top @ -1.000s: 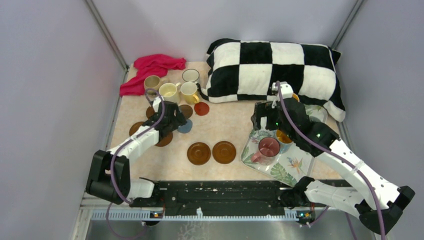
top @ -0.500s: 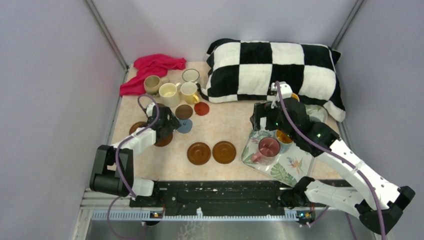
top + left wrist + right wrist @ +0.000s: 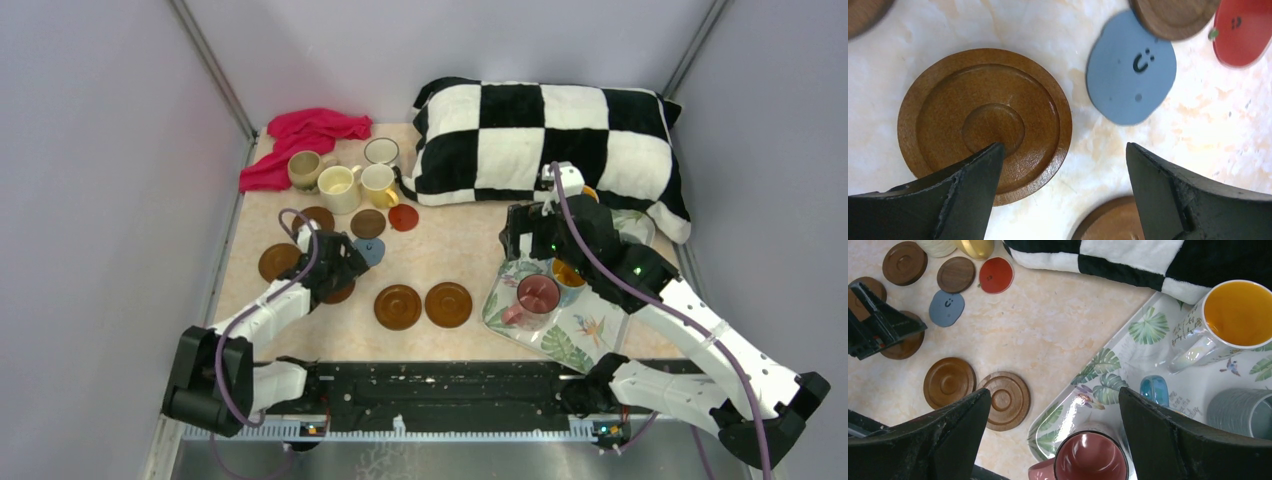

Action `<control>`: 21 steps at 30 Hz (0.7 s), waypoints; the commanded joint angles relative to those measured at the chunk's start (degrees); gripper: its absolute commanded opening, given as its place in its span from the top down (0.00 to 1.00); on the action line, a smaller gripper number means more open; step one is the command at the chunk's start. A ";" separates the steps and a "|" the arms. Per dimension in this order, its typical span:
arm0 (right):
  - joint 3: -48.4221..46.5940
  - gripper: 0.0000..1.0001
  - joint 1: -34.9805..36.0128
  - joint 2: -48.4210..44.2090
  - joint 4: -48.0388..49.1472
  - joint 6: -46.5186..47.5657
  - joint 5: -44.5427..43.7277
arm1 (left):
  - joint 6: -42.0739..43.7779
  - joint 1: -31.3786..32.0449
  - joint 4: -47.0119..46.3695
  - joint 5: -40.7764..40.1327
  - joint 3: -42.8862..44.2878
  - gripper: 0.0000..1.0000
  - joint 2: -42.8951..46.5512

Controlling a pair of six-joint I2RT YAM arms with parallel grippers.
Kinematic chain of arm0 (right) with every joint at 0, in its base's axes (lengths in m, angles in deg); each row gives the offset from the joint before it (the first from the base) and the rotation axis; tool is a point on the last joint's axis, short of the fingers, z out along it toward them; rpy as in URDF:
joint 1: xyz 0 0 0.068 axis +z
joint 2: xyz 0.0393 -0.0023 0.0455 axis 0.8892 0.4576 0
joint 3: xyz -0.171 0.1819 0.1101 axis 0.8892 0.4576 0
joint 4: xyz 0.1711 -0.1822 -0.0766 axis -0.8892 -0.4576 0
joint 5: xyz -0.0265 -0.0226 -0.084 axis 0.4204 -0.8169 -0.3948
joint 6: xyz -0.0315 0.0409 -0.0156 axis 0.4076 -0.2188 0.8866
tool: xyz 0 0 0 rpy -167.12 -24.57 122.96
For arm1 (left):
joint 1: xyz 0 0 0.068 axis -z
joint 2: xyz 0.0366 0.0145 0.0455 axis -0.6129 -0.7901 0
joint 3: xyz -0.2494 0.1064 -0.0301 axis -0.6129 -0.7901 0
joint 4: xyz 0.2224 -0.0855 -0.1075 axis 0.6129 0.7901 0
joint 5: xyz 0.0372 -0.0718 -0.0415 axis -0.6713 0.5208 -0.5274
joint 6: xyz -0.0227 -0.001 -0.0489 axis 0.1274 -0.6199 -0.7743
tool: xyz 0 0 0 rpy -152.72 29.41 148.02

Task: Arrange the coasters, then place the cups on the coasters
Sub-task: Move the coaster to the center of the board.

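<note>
The step in hand was judged to be the arranging of the coasters, as no cup stood on one yet. The left gripper [image 3: 1062,150] was down with its fingers spread wide and empty, sliding toward the front a brown coaster [image 3: 983,120], which lay flat on the table [image 3: 455,255] left of centre. One finger covered its near rim. The next move, as a judgement, called for the jaws to stay open and keep sliding the disc along the table toward the pair near the front edge, rather than a lift. A pair of brown coasters [image 3: 398,306] lay side by side near the front edge, the closer one just beside the target. The blue-grey coaster [image 3: 1130,75] lay near on the far side, its far edge touching or tucked under a darker coaster [image 3: 1173,17], with the red coaster [image 3: 1243,30] just beyond. Four mugs [image 3: 337,186] stood clustered at the far left beside a red cloth [image 3: 310,130]. The right gripper [image 3: 1054,392] hung wide open and empty over the leaf-print tray [image 3: 1088,375], which held a pink cup [image 3: 1091,455] and further mugs [image 3: 1238,315]. A chequered pillow [image 3: 540,130] overhung the tray's far edge and would crowd any approach there
</note>
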 commanded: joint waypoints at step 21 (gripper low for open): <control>0.71 0.01 0.24 -1.50 2.81 -0.17 -1.70 | -18.46 16.06 21.43 -6.61 -5.93 0.02 12.40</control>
